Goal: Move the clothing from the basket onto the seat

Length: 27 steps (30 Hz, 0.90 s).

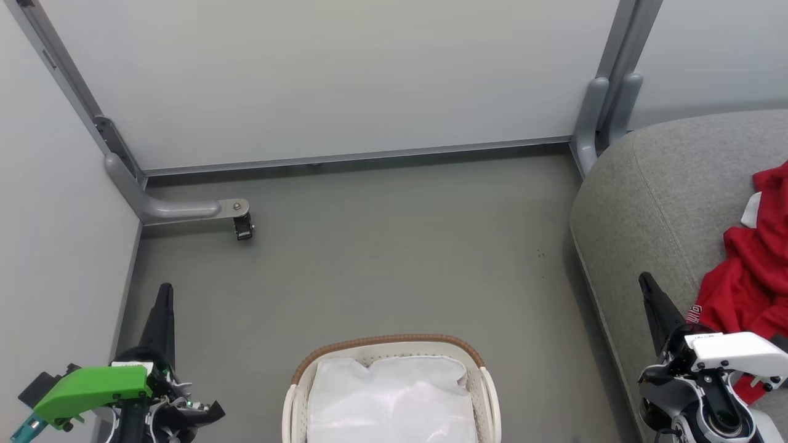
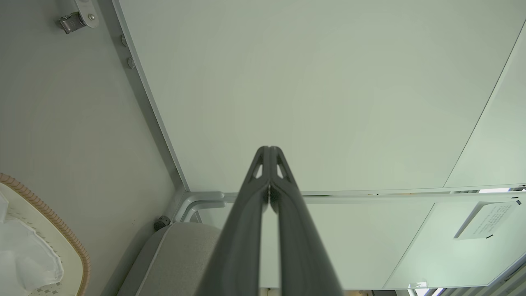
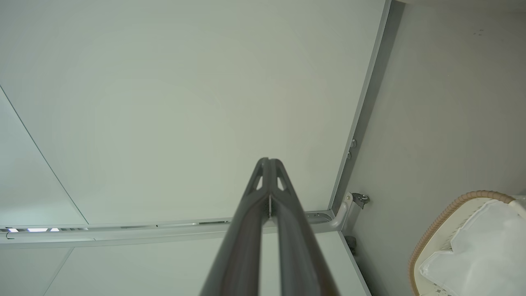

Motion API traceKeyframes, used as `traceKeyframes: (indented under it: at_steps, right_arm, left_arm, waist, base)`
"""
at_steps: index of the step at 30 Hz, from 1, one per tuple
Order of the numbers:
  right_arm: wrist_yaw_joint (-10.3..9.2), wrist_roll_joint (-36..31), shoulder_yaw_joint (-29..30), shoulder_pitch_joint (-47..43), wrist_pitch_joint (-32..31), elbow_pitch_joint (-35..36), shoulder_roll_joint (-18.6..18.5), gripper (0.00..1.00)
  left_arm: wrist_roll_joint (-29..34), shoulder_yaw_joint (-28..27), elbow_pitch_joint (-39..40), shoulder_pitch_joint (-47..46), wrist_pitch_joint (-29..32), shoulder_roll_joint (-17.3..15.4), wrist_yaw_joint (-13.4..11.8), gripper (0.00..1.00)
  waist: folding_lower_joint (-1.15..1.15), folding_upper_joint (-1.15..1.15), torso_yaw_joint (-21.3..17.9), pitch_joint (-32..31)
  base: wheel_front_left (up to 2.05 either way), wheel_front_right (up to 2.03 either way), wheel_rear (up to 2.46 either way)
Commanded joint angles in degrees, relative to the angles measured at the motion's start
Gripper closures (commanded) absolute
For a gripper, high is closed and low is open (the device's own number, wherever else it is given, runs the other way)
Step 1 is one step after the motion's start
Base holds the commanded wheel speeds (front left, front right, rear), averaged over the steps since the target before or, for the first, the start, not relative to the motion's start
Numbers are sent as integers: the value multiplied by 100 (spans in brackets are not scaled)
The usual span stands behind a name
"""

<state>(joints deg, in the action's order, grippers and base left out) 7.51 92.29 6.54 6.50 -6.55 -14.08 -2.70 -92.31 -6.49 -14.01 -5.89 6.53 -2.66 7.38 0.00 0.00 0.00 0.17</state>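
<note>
Seat (image 1: 652, 184) — grey woven cloth; basket (image 1: 388, 339) — perforated plastic.

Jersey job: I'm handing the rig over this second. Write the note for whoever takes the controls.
The left tool is shut and empty, at the head view's lower left.
The right tool is shut and empty, beside the seat.
The jersey lies crumpled on the seat, partly cut off by the head view's right edge.
The basket stands on the floor between the tools, showing its white liner and no red in the part in view.
Done: the jersey looks delivered.
Left: probably nothing. Check the basket's near end, which the head view crops.
</note>
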Motion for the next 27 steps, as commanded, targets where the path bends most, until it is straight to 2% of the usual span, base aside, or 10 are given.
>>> traceKeyframes:
  at_steps: [1, 27]
  right_arm:
    - [-3, 22, 12, -63, -19, 25, -34, 100]
    - [-3, 23, 11, -63, -18, 24, -34, 100]
  left_arm:
    - [-19, -15, 8, -61, 22, -40, 20, 100]
    - [-18, -14, 9, -61, 21, -40, 20, 100]
  waist:
    - [0, 0, 0, 0]
    - [0, 0, 0, 0]
  base:
    - [0, 0, 0]
    - [0, 0, 0]
